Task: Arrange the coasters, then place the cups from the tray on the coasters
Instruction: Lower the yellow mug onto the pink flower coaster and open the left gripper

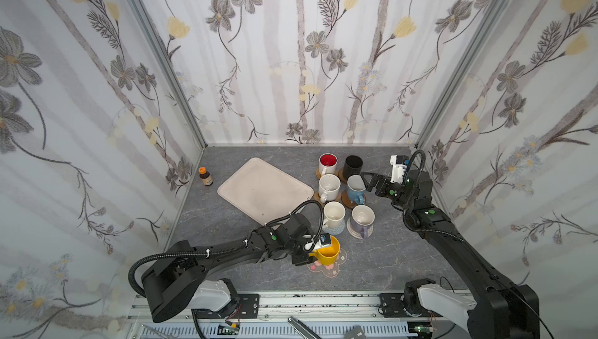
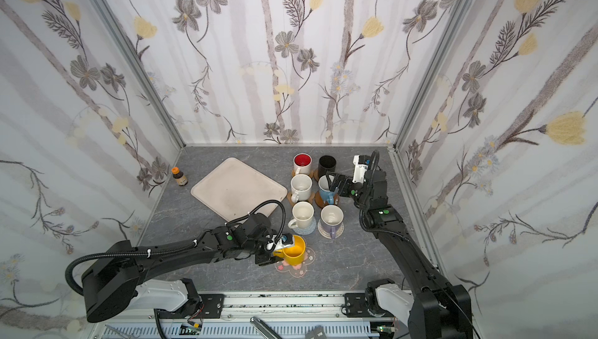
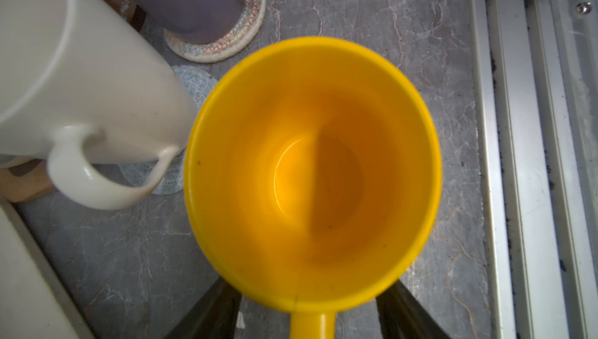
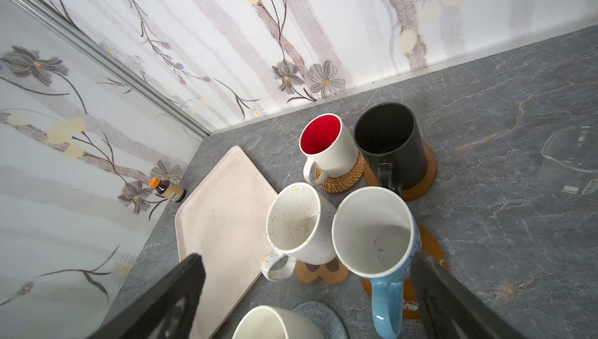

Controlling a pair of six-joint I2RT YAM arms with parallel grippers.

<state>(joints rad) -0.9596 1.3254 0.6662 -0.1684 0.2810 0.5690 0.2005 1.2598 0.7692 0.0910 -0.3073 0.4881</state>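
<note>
Yellow mug [image 1: 327, 251] is sitting on the blossom coaster [image 1: 326, 269], at 6 o'clock of the mug group. Left tool [image 3: 310, 285] is standing apart around its handle, gripping nothing.

Risk: a skewed retreat could be hooking the handle, dragging the mug into the cream mug [image 3: 81, 78] at 12 o'clock.

Right tool [image 1: 366, 181] is gaping wide at the blue mug [image 4: 375, 234].

Bottle [image 1: 206, 176] label: unreadable.

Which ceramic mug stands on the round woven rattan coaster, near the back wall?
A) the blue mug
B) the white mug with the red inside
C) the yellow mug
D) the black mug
B: in the right wrist view the white ceramic mug with the red inside stands on the round woven rattan coaster, while the black ceramic mug beside it stands on a brown wooden round coaster.
</note>
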